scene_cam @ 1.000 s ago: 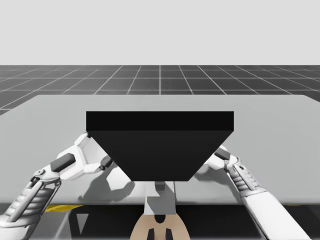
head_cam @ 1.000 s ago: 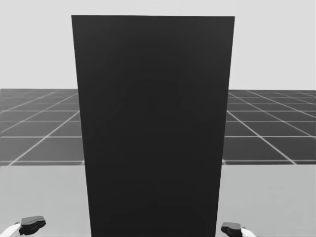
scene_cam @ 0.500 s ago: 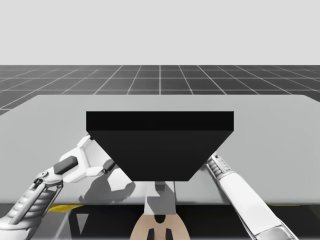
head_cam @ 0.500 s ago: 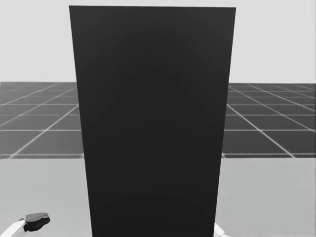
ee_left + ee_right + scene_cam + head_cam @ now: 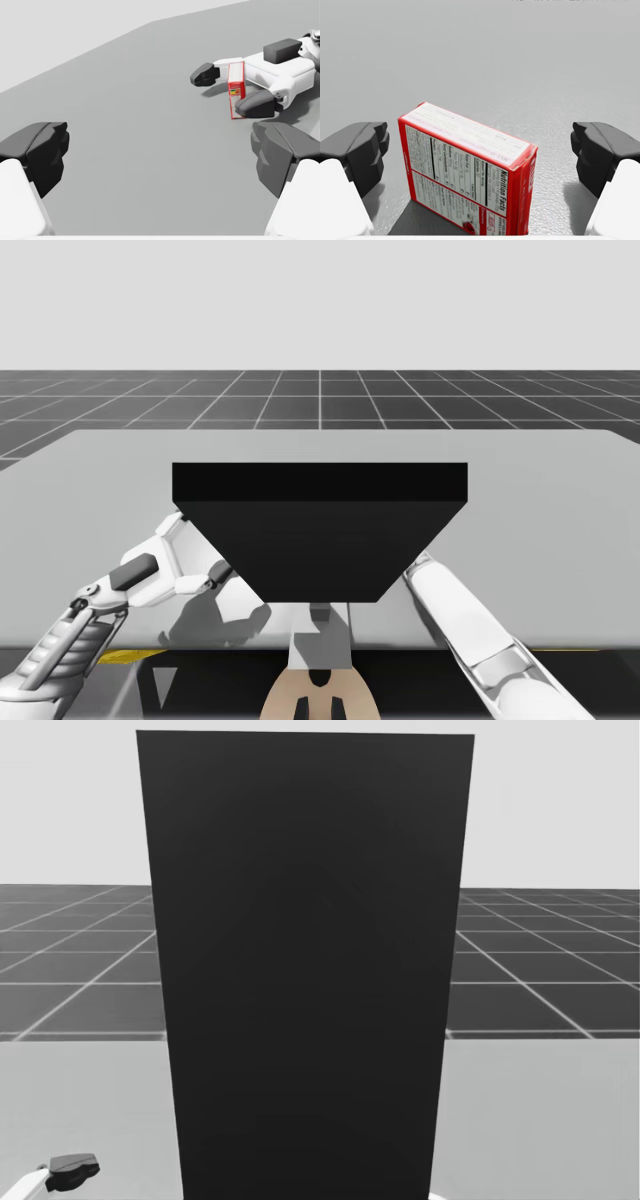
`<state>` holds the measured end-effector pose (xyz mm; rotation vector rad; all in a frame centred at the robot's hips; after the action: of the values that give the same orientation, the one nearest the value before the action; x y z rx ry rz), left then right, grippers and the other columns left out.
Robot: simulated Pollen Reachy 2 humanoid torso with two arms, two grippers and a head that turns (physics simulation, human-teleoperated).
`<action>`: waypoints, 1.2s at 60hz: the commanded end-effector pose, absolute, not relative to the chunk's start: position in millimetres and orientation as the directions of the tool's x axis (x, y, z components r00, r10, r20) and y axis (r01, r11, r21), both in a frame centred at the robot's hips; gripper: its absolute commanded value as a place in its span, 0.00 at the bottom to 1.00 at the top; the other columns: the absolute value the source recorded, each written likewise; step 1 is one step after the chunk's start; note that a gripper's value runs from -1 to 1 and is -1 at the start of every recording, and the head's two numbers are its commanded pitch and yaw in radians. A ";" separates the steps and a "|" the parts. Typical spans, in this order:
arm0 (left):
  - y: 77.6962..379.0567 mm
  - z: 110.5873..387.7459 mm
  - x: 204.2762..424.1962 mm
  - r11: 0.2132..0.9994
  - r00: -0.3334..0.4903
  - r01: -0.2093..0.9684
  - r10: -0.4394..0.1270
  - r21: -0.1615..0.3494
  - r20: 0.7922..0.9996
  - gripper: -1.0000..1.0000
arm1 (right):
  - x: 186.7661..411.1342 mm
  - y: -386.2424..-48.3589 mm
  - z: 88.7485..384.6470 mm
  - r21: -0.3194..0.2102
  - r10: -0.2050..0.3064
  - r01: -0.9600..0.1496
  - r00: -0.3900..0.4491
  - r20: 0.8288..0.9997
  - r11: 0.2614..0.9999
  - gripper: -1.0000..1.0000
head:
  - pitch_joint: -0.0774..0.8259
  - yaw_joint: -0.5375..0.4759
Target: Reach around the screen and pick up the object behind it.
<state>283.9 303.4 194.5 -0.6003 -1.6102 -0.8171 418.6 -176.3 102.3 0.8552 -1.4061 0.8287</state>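
The black screen [image 5: 320,530] blocks my head camera, so I work off the wrist views; my right gripper [image 5: 480,152] is spread wide, the closed red box [image 5: 470,170] standing between its fingers and touching neither, contents hidden; my left gripper [image 5: 160,152], equally wide, grips nothing, with the box well ahead of it.

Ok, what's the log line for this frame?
right pincer: open, straddling red box, no contact | left pincer: open, over table, apart from box | screen: upright | grasp: not yet
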 end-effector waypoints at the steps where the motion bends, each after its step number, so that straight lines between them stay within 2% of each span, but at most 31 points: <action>1: 304.9 194.5 283.8 0.627 -0.196 0.757 -0.052 0.185 0.979 0.00 | 424.6 -165.0 100.8 0.000 -0.005 -0.892 -0.002 1.000 0.452 0.00 | 0.23 0.51; 4: 305.6 194.3 283.6 0.628 -0.196 0.756 -0.053 0.186 0.979 0.00 | 419.6 -163.8 100.5 0.000 -0.015 -0.897 -0.007 1.000 0.443 0.05 | 0.24 0.51; 5: 305.7 194.2 283.6 0.628 -0.197 0.755 -0.054 0.186 0.979 0.00 | 418.1 -163.9 99.8 -0.010 -0.026 -0.887 -0.025 0.999 0.462 0.24 | 0.24 0.51; 6: 305.8 194.1 283.6 0.629 -0.197 0.755 -0.054 0.187 0.979 0.00 | 416.5 -164.6 100.0 -0.016 -0.027 -0.879 -0.033 0.999 0.477 0.53 | 0.24 0.51; 7: 305.9 194.0 283.5 0.629 -0.197 0.755 -0.054 0.187 0.979 0.00 | 415.8 -165.1 100.2 -0.003 -0.027 -0.882 -0.018 0.999 0.472 0.67 | 0.24 0.51; 8: 305.9 194.0 283.4 0.629 -0.197 0.755 -0.054 0.187 0.979 0.00 | 414.5 -165.8 100.6 0.003 -0.026 -0.882 -0.010 1.000 0.472 0.88 | 0.24 0.51; 9: 305.9 193.9 283.3 0.628 -0.197 0.755 -0.054 0.187 0.979 0.00 | 412.4 -168.1 101.0 0.007 -0.028 -0.885 -0.006 1.000 0.466 0.97 | 0.24 0.51; 14: 306.3 193.8 283.1 0.628 -0.198 0.755 -0.055 0.188 0.979 0.00 | 406.5 -175.7 101.1 0.021 -0.028 -0.883 0.009 1.000 0.468 0.97 | 0.24 0.51; 25: 305.6 193.5 282.6 0.629 -0.202 0.753 -0.060 0.194 0.978 0.00 | 385.6 -204.2 99.7 0.000 0.005 -0.880 0.003 1.000 0.475 0.94 | 0.24 0.51; 38: 303.2 192.3 282.7 0.632 -0.204 0.747 -0.075 0.205 0.976 0.00 | 360.5 -251.5 116.1 -0.054 0.013 -0.846 -0.055 0.998 0.530 0.95 | 0.23 0.50; 48: 303.0 192.6 282.7 0.635 -0.207 0.743 -0.080 0.210 0.975 0.00 | 342.1 -298.0 137.0 -0.098 0.012 -0.792 -0.114 0.993 0.603 0.94 | 0.23 0.50; 63: 302.6 192.6 283.7 0.638 -0.208 0.739 -0.086 0.214 0.974 0.00 | 328.6 -353.4 163.7 -0.140 0.019 -0.711 -0.176 0.984 0.689 0.96 | 0.22 0.50; 72: 302.2 192.8 284.2 0.640 -0.209 0.737 -0.088 0.216 0.974 0.00 | 330.2 -368.7 181.1 -0.164 0.021 -0.668 -0.216 0.976 0.726 0.95 | 0.22 0.49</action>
<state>283.7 302.6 192.6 -0.5514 -1.6154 -0.8252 328.8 -350.1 159.1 0.5835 -1.6091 0.7220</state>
